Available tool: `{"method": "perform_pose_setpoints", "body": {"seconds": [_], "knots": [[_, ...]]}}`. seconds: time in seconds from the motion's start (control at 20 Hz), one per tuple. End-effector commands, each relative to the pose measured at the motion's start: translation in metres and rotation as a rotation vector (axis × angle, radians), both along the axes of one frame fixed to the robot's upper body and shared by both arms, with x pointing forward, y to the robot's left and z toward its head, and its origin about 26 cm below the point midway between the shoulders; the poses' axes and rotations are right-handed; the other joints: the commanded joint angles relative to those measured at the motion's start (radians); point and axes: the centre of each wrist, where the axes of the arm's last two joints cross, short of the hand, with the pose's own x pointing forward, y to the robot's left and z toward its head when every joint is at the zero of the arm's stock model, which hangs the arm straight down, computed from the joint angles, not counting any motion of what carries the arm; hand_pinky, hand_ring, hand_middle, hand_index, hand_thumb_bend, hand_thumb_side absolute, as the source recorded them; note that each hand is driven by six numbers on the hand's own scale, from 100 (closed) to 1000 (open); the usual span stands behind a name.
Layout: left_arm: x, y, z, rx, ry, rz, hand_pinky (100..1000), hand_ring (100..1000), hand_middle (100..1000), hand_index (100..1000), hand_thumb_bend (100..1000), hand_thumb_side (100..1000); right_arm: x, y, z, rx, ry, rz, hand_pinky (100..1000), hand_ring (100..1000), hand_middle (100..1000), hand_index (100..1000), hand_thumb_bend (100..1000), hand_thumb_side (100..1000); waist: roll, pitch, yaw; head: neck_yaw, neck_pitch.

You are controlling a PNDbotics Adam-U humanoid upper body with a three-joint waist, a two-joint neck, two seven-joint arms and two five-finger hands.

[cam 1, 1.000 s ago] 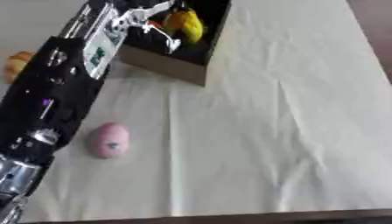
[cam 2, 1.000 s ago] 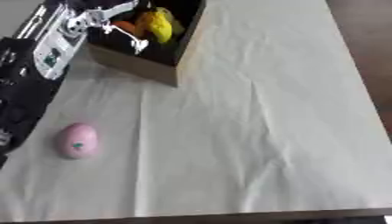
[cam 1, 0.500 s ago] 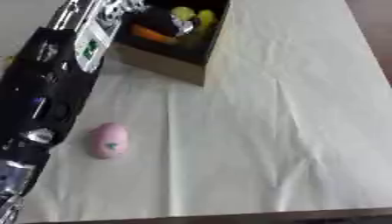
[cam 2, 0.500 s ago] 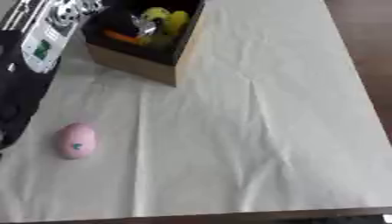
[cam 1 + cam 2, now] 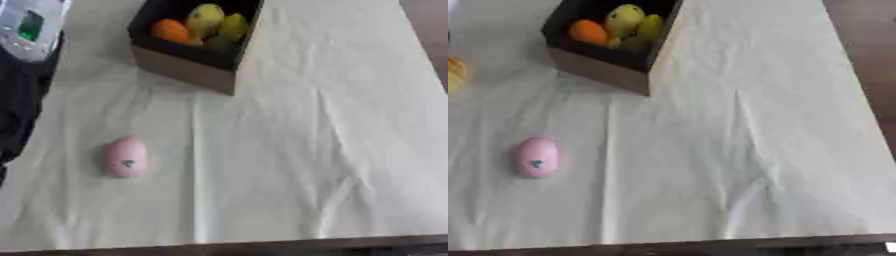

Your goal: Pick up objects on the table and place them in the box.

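A pink egg-shaped object (image 5: 126,157) with a small dark mark lies on the cream tablecloth at the lower left. At the top stands the dark box (image 5: 188,70) with cardboard-coloured walls. Inside it are an orange fruit (image 5: 171,31), a yellow fruit (image 5: 204,15) and a greenish one (image 5: 232,25). Part of my left arm (image 5: 26,60), black with a pale panel, runs along the left edge beside the box; its hand does not show. My right hand is out of both views.
A yellow-orange object (image 5: 453,75) peeks in at the left edge, left of the box. The table's front edge (image 5: 227,245) runs along the bottom, and its right edge (image 5: 868,75) meets a brown floor.
My left hand, which was over the box, has risen out of view, leaving only the arm at the left edge. The fruits stay in the box.
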Motion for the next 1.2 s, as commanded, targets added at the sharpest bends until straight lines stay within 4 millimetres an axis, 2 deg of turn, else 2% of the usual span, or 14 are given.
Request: {"method": "perform_pose_setpoints", "body": {"seconds": [0.05, 0.15, 0.25, 0.35, 0.4, 0.45, 0.55, 0.65, 0.75, 0.95, 1.1, 1.2], "knots": [[-0.045, 0.031, 0.015, 0.047, -0.022, -0.066, 841, 836, 786, 901, 381, 601, -0.007, -0.004, 0.012, -0.028, -0.043, -0.021, 818, 727, 687, 789, 100, 543, 0.013, -0.023, 0.002, -0.014, 0.003], [-0.069, 0.047, 0.005, 0.079, 0.027, -0.091, 834, 830, 781, 899, 396, 604, -0.008, -0.006, 0.012, -0.028, -0.045, -0.029, 818, 727, 687, 789, 100, 541, 0.014, -0.023, 0.006, -0.017, 0.005], [-0.079, 0.059, -0.007, 0.117, 0.108, -0.098, 833, 831, 780, 896, 406, 605, -0.008, -0.006, 0.012, -0.028, -0.048, -0.031, 818, 728, 687, 789, 100, 540, 0.014, -0.023, 0.006, -0.014, 0.007], [-0.079, 0.072, -0.018, 0.163, 0.178, -0.083, 845, 843, 790, 901, 424, 585, -0.008, -0.006, 0.012, -0.029, -0.048, -0.031, 818, 728, 687, 789, 100, 540, 0.011, -0.022, 0.007, -0.011, 0.009], [-0.078, 0.079, -0.022, 0.188, 0.205, -0.065, 855, 853, 799, 902, 480, 499, -0.008, -0.006, 0.012, -0.029, -0.047, -0.032, 818, 728, 687, 789, 100, 538, 0.011, -0.022, 0.007, -0.010, 0.010], [-0.078, 0.086, -0.028, 0.216, 0.234, -0.039, 860, 858, 801, 902, 452, 533, -0.008, -0.007, 0.012, -0.030, -0.047, -0.034, 818, 728, 687, 789, 100, 539, 0.010, -0.021, 0.008, -0.010, 0.011], [-0.077, 0.099, -0.036, 0.266, 0.281, 0.016, 879, 875, 812, 906, 496, 481, -0.008, -0.008, 0.011, -0.028, -0.045, -0.040, 818, 727, 686, 788, 100, 541, 0.009, -0.022, 0.011, -0.010, 0.016], [-0.077, 0.110, -0.045, 0.307, 0.319, 0.070, 883, 878, 807, 898, 526, 482, -0.008, -0.008, 0.010, -0.026, -0.043, -0.042, 818, 726, 685, 787, 100, 543, 0.010, -0.023, 0.014, -0.008, 0.020], [-0.077, 0.120, -0.054, 0.323, 0.360, 0.114, 879, 875, 803, 894, 523, 520, -0.008, -0.008, 0.009, -0.026, -0.039, -0.041, 818, 726, 685, 787, 100, 545, 0.010, -0.023, 0.016, -0.004, 0.024], [-0.076, 0.127, -0.070, 0.316, 0.436, 0.147, 871, 871, 799, 891, 519, 528, -0.008, -0.008, 0.008, -0.019, -0.037, -0.042, 819, 725, 684, 787, 100, 549, 0.013, -0.027, 0.016, 0.002, 0.031], [-0.076, 0.124, -0.080, 0.327, 0.509, 0.148, 867, 868, 797, 884, 524, 521, -0.007, -0.007, 0.007, -0.015, -0.033, -0.034, 819, 725, 683, 786, 100, 551, 0.014, -0.029, 0.012, 0.008, 0.033], [-0.075, 0.120, -0.085, 0.344, 0.551, 0.146, 869, 871, 800, 885, 533, 484, -0.007, -0.006, 0.007, -0.013, -0.033, -0.031, 819, 725, 683, 786, 100, 553, 0.015, -0.031, 0.010, 0.010, 0.034]]}}
